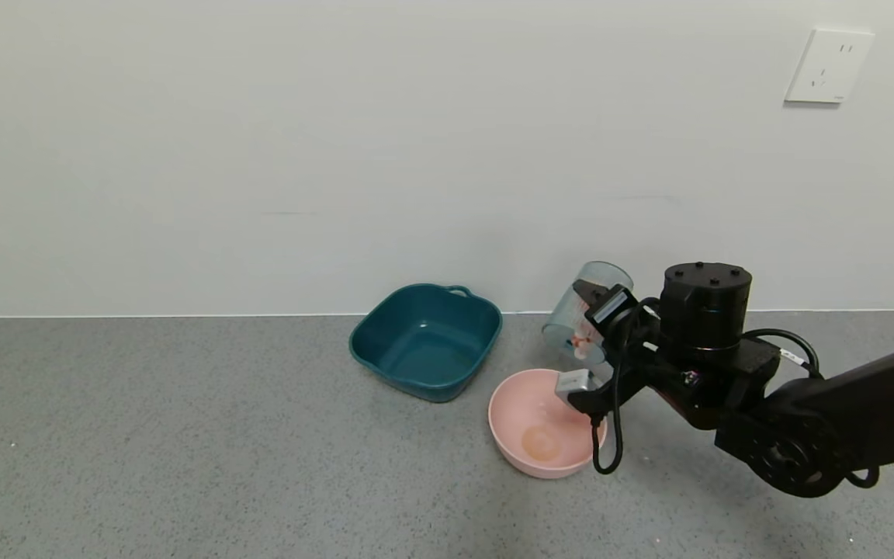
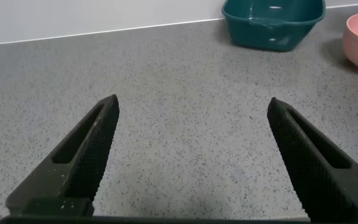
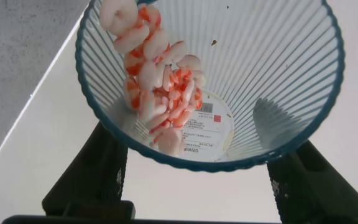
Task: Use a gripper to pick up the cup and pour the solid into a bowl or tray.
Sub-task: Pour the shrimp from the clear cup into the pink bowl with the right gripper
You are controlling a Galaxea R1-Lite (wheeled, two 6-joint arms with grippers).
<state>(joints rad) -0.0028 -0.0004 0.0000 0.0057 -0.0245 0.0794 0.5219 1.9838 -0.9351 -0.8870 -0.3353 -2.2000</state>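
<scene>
cup [image 3: 272, 74]: ribbed translucent plastic, glossy | bowl [image 1: 511, 435]: smooth pink plastic | tabletop [image 1: 183, 450]: speckled grey, matt | my left claw [image 2: 194, 155]: fingers [image 2: 95, 146] matt black, finely textured

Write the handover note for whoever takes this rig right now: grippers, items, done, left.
Right gripper: shut on the ribbed cup, held tilted above the far rim of the pink bowl.
Left gripper: open, idle over bare counter, away from the bowls.
Pink-and-white flakes: piled along the cup's wall toward the rim, none visibly fallen yet.
Teal tub: beside the pink bowl, holds no flakes.
Done: cup picked up, carried over, tipping begun.
Left: tilt further until the flakes drop into the pink bowl.
</scene>
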